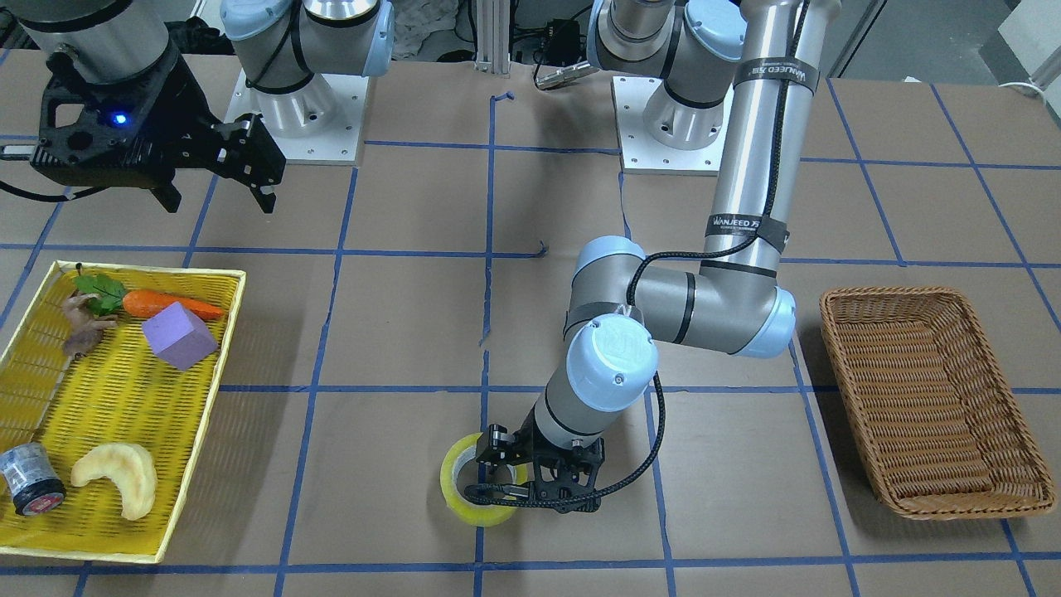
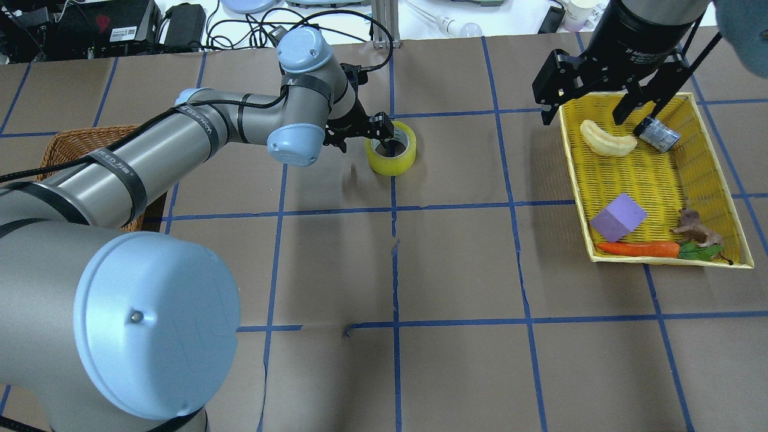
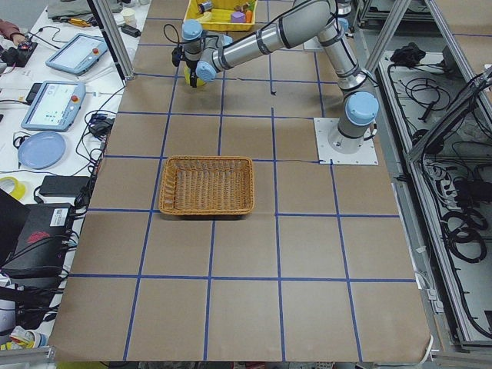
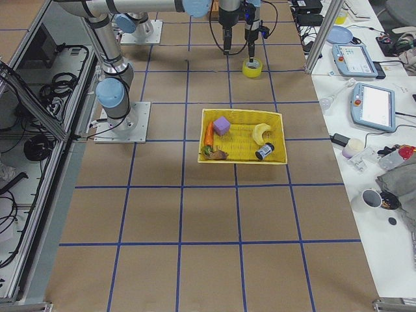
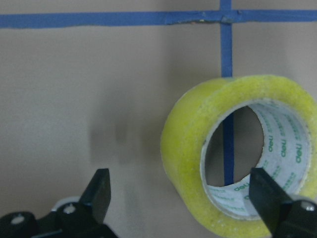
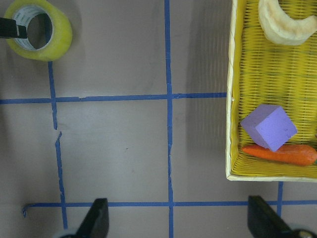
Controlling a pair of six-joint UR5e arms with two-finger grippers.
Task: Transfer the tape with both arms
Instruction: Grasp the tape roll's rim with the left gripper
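The tape (image 1: 457, 491) is a yellow-green ring lying flat on the brown table, near the far middle in the overhead view (image 2: 393, 161). My left gripper (image 1: 497, 468) is open at the roll. In the left wrist view the tape (image 5: 188, 134) has its near wall between my two fingers: one fingertip (image 5: 265, 198) is in front of the hole, the other (image 5: 99, 193) is outside, and neither touches it. My right gripper (image 2: 600, 111) is open and empty, high over the table beside the yellow tray. The tape also shows in the right wrist view (image 6: 59, 37).
The yellow tray (image 1: 236, 307) holds a carrot (image 1: 166, 305), a purple block (image 1: 178, 336), a pale crescent piece (image 1: 120, 477), a small silver-black cylinder (image 1: 31, 479) and a brown figure. A wicker basket (image 1: 937, 398) stands on the robot's left side.
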